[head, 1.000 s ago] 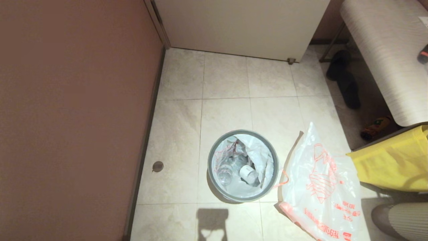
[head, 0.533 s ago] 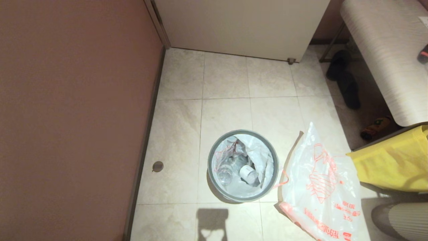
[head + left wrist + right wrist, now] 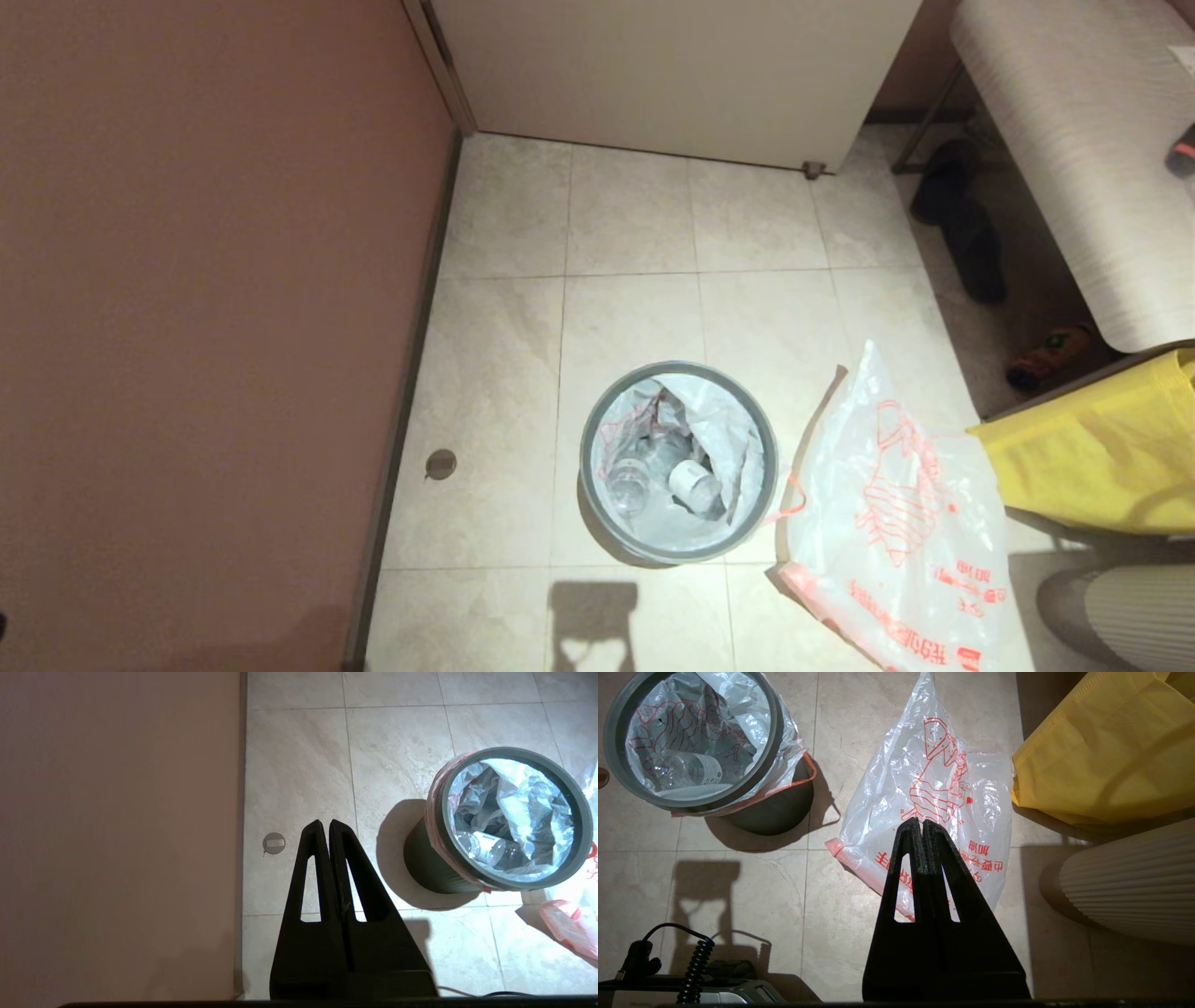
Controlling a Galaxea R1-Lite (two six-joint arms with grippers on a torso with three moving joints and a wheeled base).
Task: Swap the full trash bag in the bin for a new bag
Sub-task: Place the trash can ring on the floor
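Observation:
The round black bin [image 3: 679, 464] stands on the tiled floor with its grey rim ring [image 3: 581, 812] on top. Inside it sits the full trash bag [image 3: 724, 429], translucent white, with clear bottles showing [image 3: 684, 767]. To its right the new bag [image 3: 896, 523] lies flat on the tiles, printed in red-orange [image 3: 938, 784]. Neither arm appears in the head view. My left gripper [image 3: 325, 823] hangs shut and empty above the floor, left of the bin. High over the new bag, my right gripper [image 3: 920, 822] is also shut and holds nothing.
A reddish wall [image 3: 205, 327] runs along the left, a white door [image 3: 672, 75] at the back. A yellow fabric bag [image 3: 1102, 448] and a ribbed pale object [image 3: 1130, 616] sit at the right. Dark slippers [image 3: 962, 224] and a bottle [image 3: 1050, 355] lie under a bench [image 3: 1074, 140]. A floor stud [image 3: 441, 463] is near the wall.

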